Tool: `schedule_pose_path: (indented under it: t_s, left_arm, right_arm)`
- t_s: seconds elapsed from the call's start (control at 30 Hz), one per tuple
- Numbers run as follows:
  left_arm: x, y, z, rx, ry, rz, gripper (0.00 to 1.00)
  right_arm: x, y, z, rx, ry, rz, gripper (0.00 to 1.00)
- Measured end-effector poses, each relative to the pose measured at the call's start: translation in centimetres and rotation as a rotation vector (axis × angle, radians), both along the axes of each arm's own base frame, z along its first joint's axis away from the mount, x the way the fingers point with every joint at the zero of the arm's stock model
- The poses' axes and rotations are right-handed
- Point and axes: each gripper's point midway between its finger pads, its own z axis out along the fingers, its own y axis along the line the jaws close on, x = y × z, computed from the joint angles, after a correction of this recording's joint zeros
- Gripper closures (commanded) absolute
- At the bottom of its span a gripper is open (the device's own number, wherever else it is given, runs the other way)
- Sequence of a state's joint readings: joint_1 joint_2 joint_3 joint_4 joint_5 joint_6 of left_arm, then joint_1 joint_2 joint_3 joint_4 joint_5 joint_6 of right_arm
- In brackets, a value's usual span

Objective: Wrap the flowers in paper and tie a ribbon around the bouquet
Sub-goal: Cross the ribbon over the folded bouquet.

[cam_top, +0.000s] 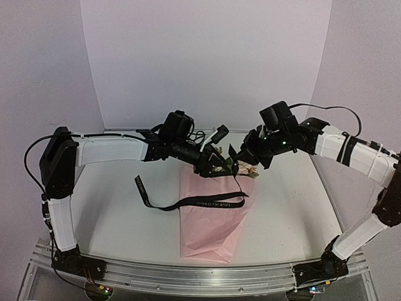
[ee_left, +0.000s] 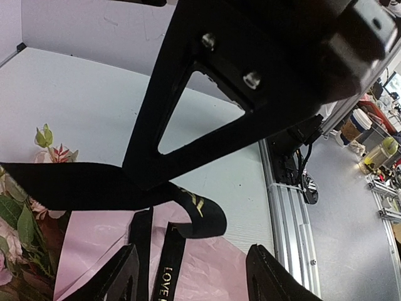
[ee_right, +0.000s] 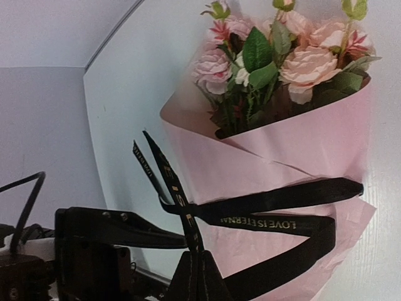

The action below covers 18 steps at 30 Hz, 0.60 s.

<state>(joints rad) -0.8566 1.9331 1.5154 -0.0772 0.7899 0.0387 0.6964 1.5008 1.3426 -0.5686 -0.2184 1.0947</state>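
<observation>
The bouquet lies on the table as a pink paper (cam_top: 210, 229) cone, with the flowers (cam_top: 243, 168) at its far end. The black ribbon (cam_top: 194, 202) crosses the cone, and one loose end trails left. My right gripper (ee_right: 200, 276) is shut on a ribbon (ee_right: 269, 222) strand, which rises slack from the wrapped paper (ee_right: 301, 144) below the flowers (ee_right: 282, 56). My left gripper (ee_left: 194, 279) is open, its fingers (ee_left: 122, 276) set wide. Ribbon (ee_left: 169, 260) strands pass between them over the paper (ee_left: 219, 263). Both grippers meet above the blossoms: left gripper (cam_top: 213, 164), right gripper (cam_top: 239, 157).
An aluminium rail (cam_top: 200, 276) runs along the table's near edge by the arm bases. White walls close the back and sides. In the left wrist view the right arm's black body (ee_left: 250, 63) fills the upper frame. Shelves and bottles (ee_left: 376, 150) stand beyond the table.
</observation>
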Motion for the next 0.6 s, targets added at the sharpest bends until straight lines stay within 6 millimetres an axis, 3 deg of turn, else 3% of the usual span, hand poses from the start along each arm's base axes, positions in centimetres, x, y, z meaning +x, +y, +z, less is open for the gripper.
schedule_pose_path:
  t_s: [0.17, 0.4, 0.47, 0.53, 0.6]
  left_arm:
    - [0.0, -0.2, 0.3, -0.014, -0.013, -0.001, 0.39]
    - [0.0, -0.3, 0.2, -0.015, -0.017, 0.003, 0.44]
    - [0.1, -0.3, -0.1, -0.01, -0.015, 0.007, 0.51]
    - [0.2, -0.3, -0.3, -0.006, -0.012, 0.013, 0.69]
    - [0.5, -0.3, -0.6, 0.002, -0.007, 0.023, 0.76]
  right_arm:
    - [0.0, 1.9, 1.3, 0.093, 0.023, 0.034, 1.0]
    - [-0.3, 3.4, -0.3, 0.119, 0.104, 0.05, 1.0]
    - [-0.4, 3.6, -0.4, 0.124, 0.115, 0.05, 1.0]
    - [-0.4, 3.8, -0.3, 0.131, 0.12, 0.053, 1.0]
    - [-0.5, 3.9, -0.2, 0.136, 0.123, 0.059, 1.0]
